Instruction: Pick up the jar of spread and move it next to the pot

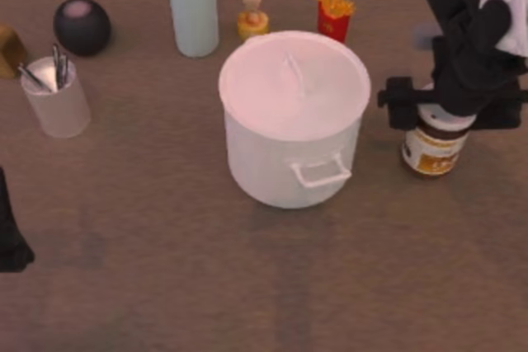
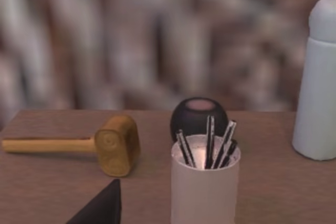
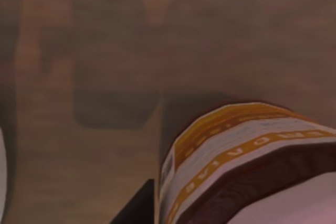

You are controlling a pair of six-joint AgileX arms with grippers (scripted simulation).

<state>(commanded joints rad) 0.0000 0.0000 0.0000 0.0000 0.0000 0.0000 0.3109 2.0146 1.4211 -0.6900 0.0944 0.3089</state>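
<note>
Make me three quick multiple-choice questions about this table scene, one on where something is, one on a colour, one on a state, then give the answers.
1. The jar of spread stands where, by the top view?
A. Right of the pot
B. Left of the pot
C. On the pot's lid

2. The box of fries is:
A. Blue
B. Red
C. Green

3. The pot is:
A. Tipped over
B. Open
C. Upright, lid on

Answers: 1 A, the jar sits under the right gripper, right of the pot. 2 B, the box is red. 3 C, the flat lid covers the upright pot.
</note>
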